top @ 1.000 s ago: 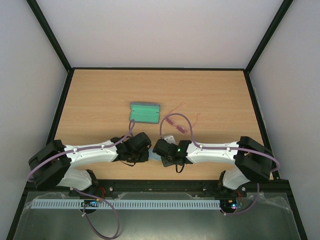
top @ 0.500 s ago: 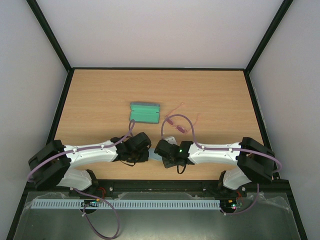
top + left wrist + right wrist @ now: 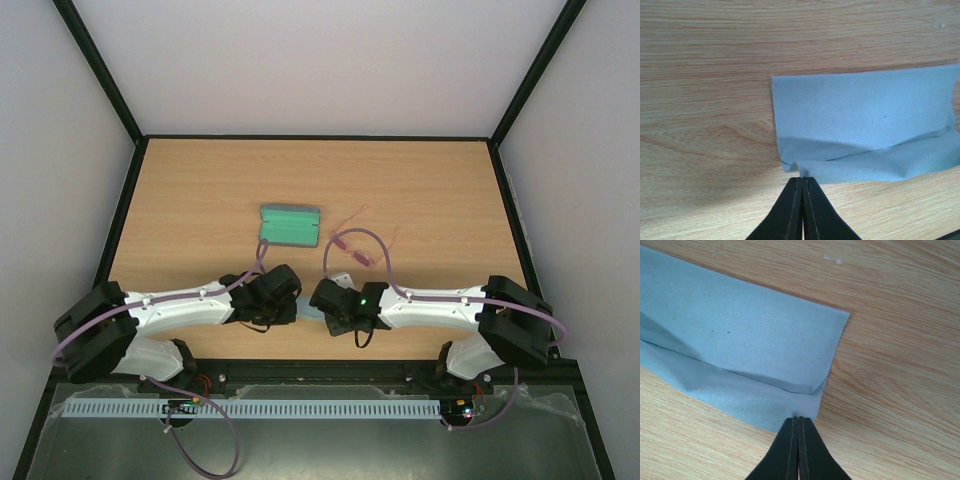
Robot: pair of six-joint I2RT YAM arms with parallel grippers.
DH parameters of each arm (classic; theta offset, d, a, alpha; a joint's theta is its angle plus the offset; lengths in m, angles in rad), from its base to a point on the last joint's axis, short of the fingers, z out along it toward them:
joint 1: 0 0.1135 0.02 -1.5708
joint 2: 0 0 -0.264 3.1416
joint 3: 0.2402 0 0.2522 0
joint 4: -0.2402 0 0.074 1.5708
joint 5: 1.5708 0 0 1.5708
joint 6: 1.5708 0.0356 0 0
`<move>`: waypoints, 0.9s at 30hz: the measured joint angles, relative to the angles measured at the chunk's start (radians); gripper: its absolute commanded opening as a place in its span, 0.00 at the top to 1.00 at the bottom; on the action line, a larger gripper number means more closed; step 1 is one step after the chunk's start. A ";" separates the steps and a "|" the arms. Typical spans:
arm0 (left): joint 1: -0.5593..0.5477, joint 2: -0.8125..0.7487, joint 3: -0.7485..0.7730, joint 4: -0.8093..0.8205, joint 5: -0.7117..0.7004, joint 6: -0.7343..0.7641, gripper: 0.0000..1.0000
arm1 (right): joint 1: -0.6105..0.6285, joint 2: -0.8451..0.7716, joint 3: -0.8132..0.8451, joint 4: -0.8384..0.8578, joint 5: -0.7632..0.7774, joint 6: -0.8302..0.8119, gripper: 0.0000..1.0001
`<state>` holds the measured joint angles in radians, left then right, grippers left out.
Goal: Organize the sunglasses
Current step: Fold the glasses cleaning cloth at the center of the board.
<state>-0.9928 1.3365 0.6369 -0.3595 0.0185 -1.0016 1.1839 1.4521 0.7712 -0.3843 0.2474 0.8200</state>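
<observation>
Right arm nudged slightly toward 3 o'clock. I read left gripper (image 3: pixel 801 179) and right gripper (image 3: pixel 797 419) fully closed, each seemingly pinching cloth (image 3: pixel 860 125) edge. Sunglasses (image 3: pixel 356 250) at 1 o'clock from right gripper, apart, axis roughly 10-to-4. Right arm nearer.

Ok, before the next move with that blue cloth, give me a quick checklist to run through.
1. Hold of the left gripper on the cloth: ok, shut on its near edge.
2. Hold of the right gripper: ok, shut on the same edge.
3. Smooth cloth: not ok, a fold ridge runs across it.
4. Room around the sunglasses: ok, they lie on the table beyond both grippers.
5. Whether the case is open: cannot tell from the top view.
</observation>
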 measured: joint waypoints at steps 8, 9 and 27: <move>0.015 0.003 0.000 0.001 0.001 0.010 0.98 | 0.000 0.001 0.000 -0.004 0.003 0.000 0.98; 0.016 0.004 0.000 0.001 0.001 0.011 0.98 | -0.001 0.001 0.000 -0.004 0.004 0.000 0.98; 0.024 0.034 0.002 0.009 0.008 0.026 0.98 | -0.022 0.029 0.008 -0.005 0.009 -0.005 0.96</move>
<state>-0.9684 1.3708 0.6388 -0.3504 0.0261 -0.9756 1.1618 1.4815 0.7792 -0.3889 0.2565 0.8146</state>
